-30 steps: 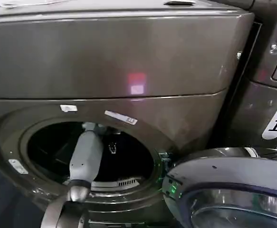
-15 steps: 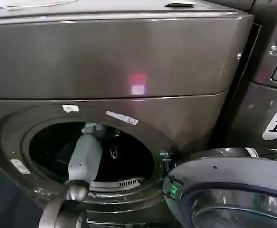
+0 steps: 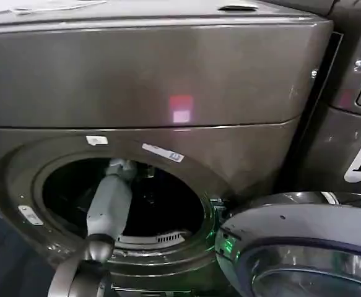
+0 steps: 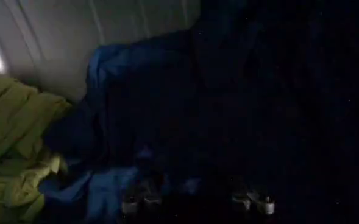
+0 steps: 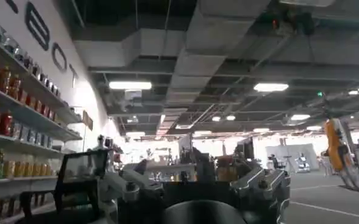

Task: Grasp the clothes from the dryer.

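Bronze-grey front-loading dryer [image 3: 168,80] holds the soft navy-blue and yellow-green clothes [image 4: 136,122] deep in its drum. Left gripper [image 4: 194,204] hovers near them, fingertips together, holding nothing. It has closed at the navy folds.

The left arm [image 3: 109,207] reaches through the dryer [image 3: 168,80] porthole into the dark drum; the open glass door [image 3: 304,253] hangs to its right.

One dryer [image 3: 168,93], two fabric pieces: yellow-green [image 4: 11,152], navy [image 4: 185,115].
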You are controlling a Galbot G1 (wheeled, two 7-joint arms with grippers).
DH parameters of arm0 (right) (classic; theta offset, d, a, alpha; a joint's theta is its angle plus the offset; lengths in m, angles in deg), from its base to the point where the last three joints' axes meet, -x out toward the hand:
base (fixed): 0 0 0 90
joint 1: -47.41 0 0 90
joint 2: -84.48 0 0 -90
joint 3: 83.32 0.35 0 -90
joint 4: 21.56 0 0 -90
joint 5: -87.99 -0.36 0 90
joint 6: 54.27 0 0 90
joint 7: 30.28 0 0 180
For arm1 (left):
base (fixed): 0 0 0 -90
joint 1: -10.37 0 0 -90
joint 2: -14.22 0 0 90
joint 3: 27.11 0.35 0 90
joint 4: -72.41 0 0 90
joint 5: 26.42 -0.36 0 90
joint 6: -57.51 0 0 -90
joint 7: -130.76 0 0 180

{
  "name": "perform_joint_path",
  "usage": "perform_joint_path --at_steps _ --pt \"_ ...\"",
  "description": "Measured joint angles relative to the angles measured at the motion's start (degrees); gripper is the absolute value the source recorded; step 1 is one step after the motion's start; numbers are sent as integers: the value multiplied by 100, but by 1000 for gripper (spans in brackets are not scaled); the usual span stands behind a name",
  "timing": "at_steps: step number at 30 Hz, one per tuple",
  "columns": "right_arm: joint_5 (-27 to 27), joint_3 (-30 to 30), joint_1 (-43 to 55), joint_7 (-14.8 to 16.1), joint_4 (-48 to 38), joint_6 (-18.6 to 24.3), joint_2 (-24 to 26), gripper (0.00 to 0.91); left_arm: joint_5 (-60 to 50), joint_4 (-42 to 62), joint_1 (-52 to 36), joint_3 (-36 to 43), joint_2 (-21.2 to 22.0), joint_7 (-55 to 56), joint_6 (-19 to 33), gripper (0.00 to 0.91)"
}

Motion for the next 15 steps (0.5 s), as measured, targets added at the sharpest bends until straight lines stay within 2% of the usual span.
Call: perform_joint_path --at_steps 8,15 --pt "-48 -16 9 21 13 11 -6 907 238 9 63 -33 -3 206 -66 0" --pt "-78 -56 2 11 67 -59 -21 907 1042 -281 235 37 34 906 -183 0"
